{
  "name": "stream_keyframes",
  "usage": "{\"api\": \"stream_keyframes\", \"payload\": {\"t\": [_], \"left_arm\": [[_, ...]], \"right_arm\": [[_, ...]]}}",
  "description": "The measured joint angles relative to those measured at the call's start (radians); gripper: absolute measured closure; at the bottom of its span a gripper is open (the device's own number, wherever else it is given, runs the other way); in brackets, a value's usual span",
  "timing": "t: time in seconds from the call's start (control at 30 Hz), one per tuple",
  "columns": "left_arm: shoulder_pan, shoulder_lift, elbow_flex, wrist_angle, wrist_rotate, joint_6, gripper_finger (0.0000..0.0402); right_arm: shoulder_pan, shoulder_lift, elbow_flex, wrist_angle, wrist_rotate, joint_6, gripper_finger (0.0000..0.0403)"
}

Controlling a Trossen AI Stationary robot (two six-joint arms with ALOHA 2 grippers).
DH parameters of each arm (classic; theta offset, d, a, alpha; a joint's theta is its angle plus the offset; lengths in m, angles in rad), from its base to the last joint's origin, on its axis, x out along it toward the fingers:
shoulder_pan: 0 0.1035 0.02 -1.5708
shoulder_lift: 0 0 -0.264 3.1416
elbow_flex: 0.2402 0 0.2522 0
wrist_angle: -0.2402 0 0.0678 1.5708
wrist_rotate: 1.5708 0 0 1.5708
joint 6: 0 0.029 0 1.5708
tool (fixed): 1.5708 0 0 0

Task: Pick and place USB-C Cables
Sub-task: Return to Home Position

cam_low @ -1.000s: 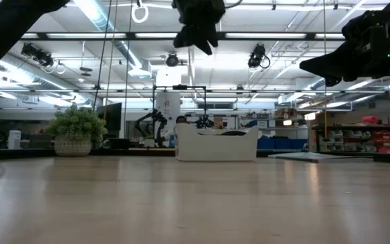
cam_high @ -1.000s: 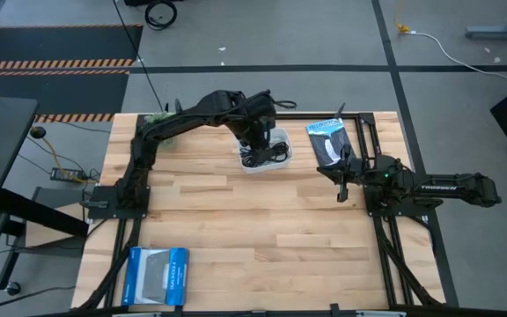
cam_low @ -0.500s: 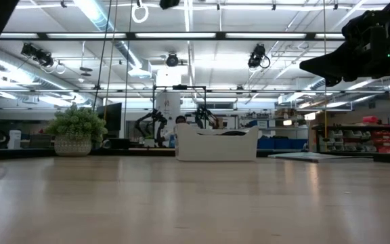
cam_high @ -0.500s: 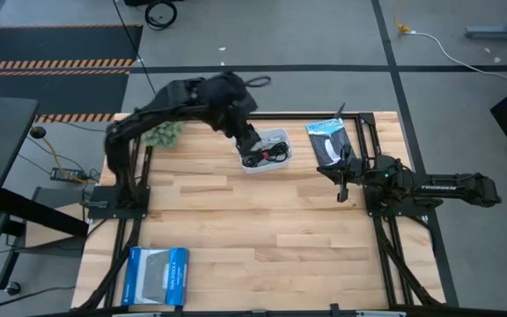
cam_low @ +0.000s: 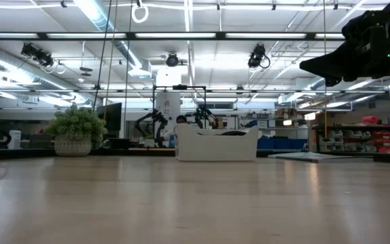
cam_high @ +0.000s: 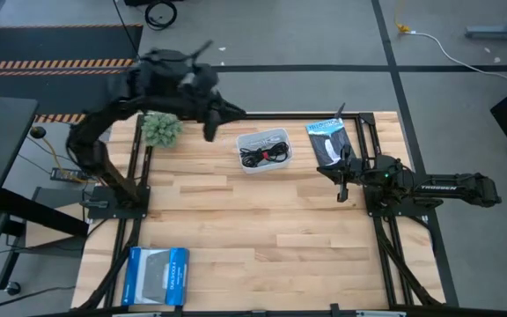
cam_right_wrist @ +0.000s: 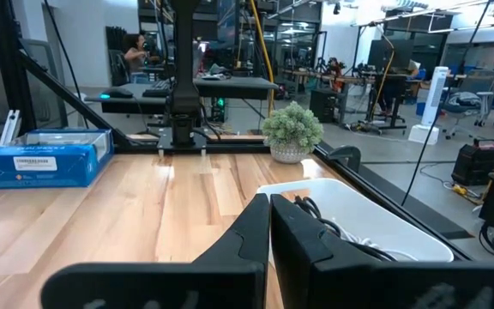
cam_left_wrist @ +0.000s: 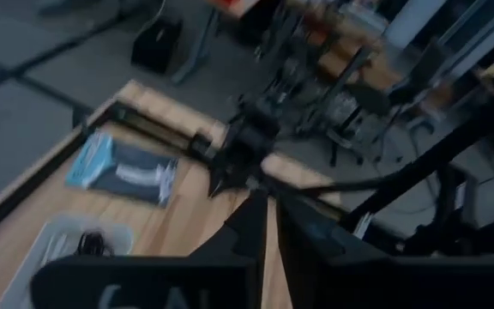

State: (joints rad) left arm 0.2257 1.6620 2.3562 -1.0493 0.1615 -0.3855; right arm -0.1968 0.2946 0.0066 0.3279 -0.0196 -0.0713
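The USB-C cables (cam_high: 262, 155) lie bundled in a white tray (cam_high: 278, 139) on the far middle of the table; black loops and a bit of red show. The right wrist view shows them as black loops (cam_right_wrist: 309, 206) over the tray's rim. My left gripper (cam_high: 231, 113) is raised high, to the left of the tray near the far edge, with its fingers shut (cam_left_wrist: 268, 245) on nothing. My right gripper (cam_high: 334, 172) waits to the right of the tray, above the table, also shut (cam_right_wrist: 270, 225) and empty.
A black-and-white packet (cam_high: 328, 141) lies right of the tray, close to the right gripper. A small potted plant (cam_high: 161, 130) stands at the far left, under the left arm. A blue box (cam_high: 155, 276) lies at the near left corner. Bare wood fills the middle and near side.
The left arm has risen from over the tray and swung toward the table's far left, above the plant; its gripper has left the low view. The tray and the cables in it have stayed in place.
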Motion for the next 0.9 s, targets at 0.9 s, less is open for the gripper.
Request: {"api": "stream_keyframes", "payload": {"t": [0.9], "left_arm": [[-0.104, -0.243, 0.0, 0.342, -0.143, 0.241, 0.0377]], "right_arm": [[0.0, 0.0, 0.0, 0.0, 0.0, 0.0, 0.0383]]}}
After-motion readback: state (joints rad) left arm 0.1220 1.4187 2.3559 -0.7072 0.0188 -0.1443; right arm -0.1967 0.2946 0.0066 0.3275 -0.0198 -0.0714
